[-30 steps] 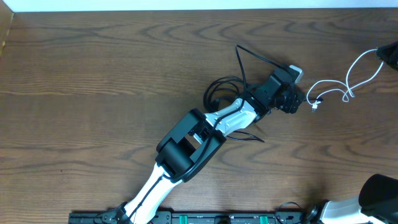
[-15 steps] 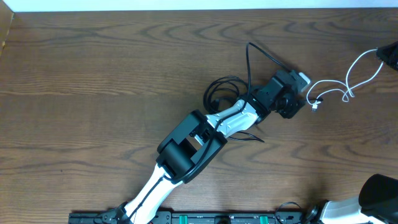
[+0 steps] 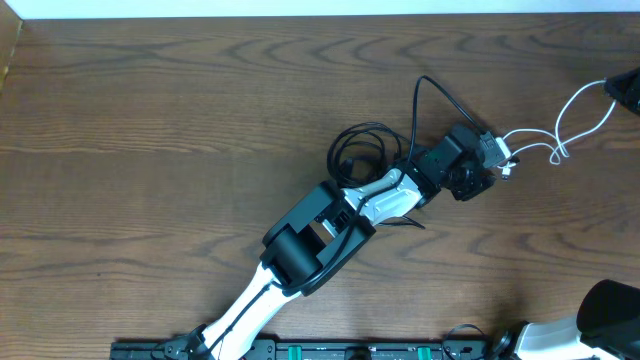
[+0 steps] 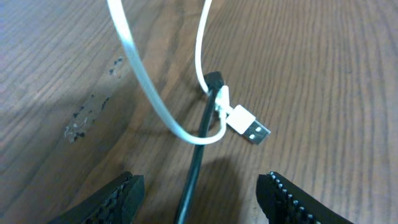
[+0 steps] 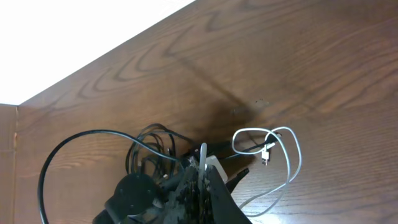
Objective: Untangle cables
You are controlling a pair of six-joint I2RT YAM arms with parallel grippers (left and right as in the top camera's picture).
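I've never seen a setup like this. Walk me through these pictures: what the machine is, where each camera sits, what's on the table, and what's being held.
This is a robot with two arms at a wooden table. One picture looks straight down from above. In it the left arm stretches across to the cables, and only bits of the right arm show, in the lower corner and at the upper right edge. The other two pictures come from a camera on each wrist. On the table lie a looped, coiled black cable and a white cable. The left wrist view shows the left gripper open, with a black cable running between its fingers and the white cable's plug just ahead. It holds nothing. I cannot tell from the right wrist view whether that gripper is open.
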